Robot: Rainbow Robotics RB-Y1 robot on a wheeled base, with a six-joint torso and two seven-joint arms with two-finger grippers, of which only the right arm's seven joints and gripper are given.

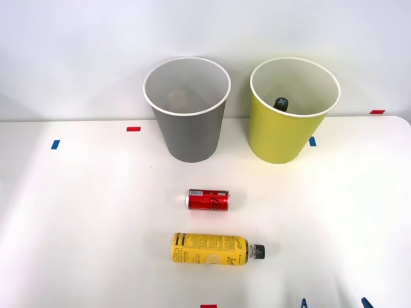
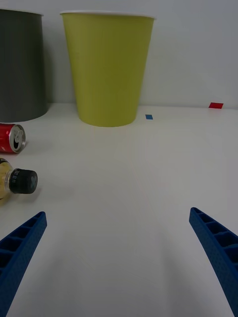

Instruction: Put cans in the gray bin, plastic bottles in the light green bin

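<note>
A small red can (image 1: 207,199) (image 2: 11,138) lies on its side in the middle of the white table. In front of it lies a yellow-labelled plastic bottle (image 1: 214,249) with its black cap (image 2: 24,180) pointing right. At the back stand the gray bin (image 1: 188,131) (image 2: 21,64) and, to its right, the light green bin (image 1: 282,135) (image 2: 106,69); a black bottle cap (image 1: 282,103) shows inside the green one. My right gripper (image 1: 334,303) (image 2: 116,257) is open at the table's front edge, right of the bottle, with nothing between its blue fingers (image 2: 20,247).
Small red tape marks (image 1: 133,129) and blue tape marks (image 1: 55,144) dot the table (image 1: 77,224). A brownish object (image 1: 176,98) lies inside the gray bin. Bare table stretches between my gripper and the green bin.
</note>
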